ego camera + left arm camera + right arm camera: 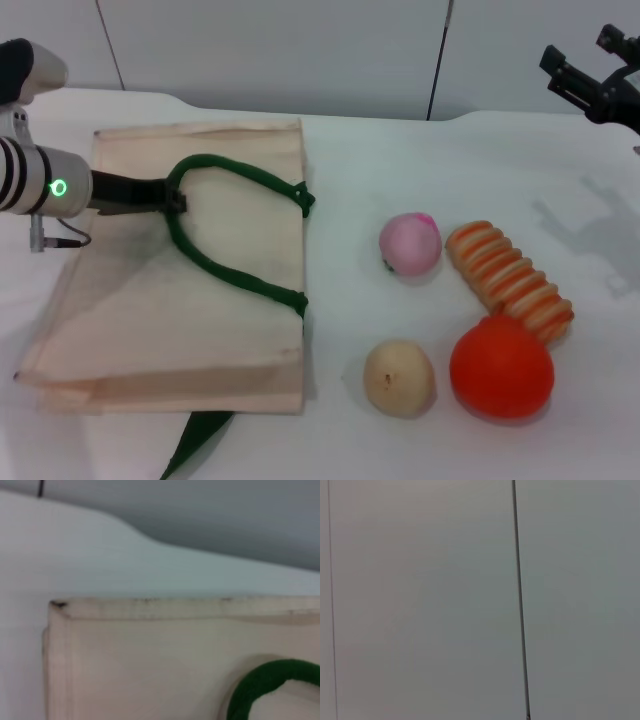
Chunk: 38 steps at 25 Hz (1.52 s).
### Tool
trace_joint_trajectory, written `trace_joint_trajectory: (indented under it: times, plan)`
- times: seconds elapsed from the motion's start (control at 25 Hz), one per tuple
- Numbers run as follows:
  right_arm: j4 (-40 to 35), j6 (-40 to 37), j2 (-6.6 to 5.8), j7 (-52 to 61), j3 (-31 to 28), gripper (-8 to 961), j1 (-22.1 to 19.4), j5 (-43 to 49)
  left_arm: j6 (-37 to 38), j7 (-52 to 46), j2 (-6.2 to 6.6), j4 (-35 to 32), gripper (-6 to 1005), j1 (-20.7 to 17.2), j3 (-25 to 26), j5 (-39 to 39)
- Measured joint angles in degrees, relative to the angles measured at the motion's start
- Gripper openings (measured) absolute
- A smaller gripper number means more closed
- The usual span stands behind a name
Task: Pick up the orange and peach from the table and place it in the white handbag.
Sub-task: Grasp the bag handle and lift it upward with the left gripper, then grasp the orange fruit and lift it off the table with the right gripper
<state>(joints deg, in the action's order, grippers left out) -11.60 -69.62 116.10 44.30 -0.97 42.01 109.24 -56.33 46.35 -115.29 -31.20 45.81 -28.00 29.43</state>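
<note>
The white handbag (150, 320) lies flat on the left of the table, its dark green strap (235, 275) looped on top. My left gripper (172, 197) reaches in from the left and is shut on that strap near the bag's far side. The left wrist view shows a corner of the handbag (150, 650) and a bend of the strap (260, 682). The pink peach (409, 244) rests right of the bag. Nearer the front right sits the orange (501, 370). My right gripper (585, 70) hangs raised at the far right, open, away from the fruit.
A striped orange-and-cream roll (508, 277) lies between the peach and the orange, touching the orange. A beige ball (398, 377) sits just left of the orange. A second strap end (200, 440) trails off the bag's near edge. The right wrist view shows only a grey wall.
</note>
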Motion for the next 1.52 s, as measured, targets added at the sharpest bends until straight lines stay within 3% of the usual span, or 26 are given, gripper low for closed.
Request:
trace_joint_trajectory:
  times: [0.04,0.16,0.2,0.44,0.68,1.04,1.28,1.52]
  plan:
    - [0.0,0.0,0.0,0.0,0.0,831,-0.1,0.0,-1.0,4.3,0.02,0.0,133,-0.9,0.1,5.5]
    - [0.0,0.0,0.0,0.0,0.0,829,-0.1,0.0,-2.2,6.7,0.24,0.0,133,-1.6,0.2,9.0]
    - [0.0,0.0,0.0,0.0,0.0,828,-0.1,0.0,-5.8,10.2,1.13,0.0,133,-2.7,0.2,14.6]
    - [-0.4,-2.7,-0.19,0.8,0.4,825,-0.4,0.6,-14.5,16.5,2.92,0.2,133,-4.9,0.2,25.7]
    - [-9.4,-11.8,-0.44,10.2,2.2,821,0.0,14.2,-21.0,21.8,5.11,3.3,132,-6.0,0.2,34.8]
    - [-20.4,-26.1,-0.31,17.9,4.9,815,2.4,27.4,-23.8,23.8,6.47,4.5,132,-6.9,0.3,39.8]
    - [-24.7,-26.8,-0.11,24.7,8.6,812,4.4,37.8,-25.2,23.9,7.04,4.5,133,-7.5,0.3,41.5]
    - [-28.8,-34.2,0.14,28.2,9.5,808,4.9,45.5,-26.5,24.1,7.83,4.5,131,-9.0,0.3,43.7]
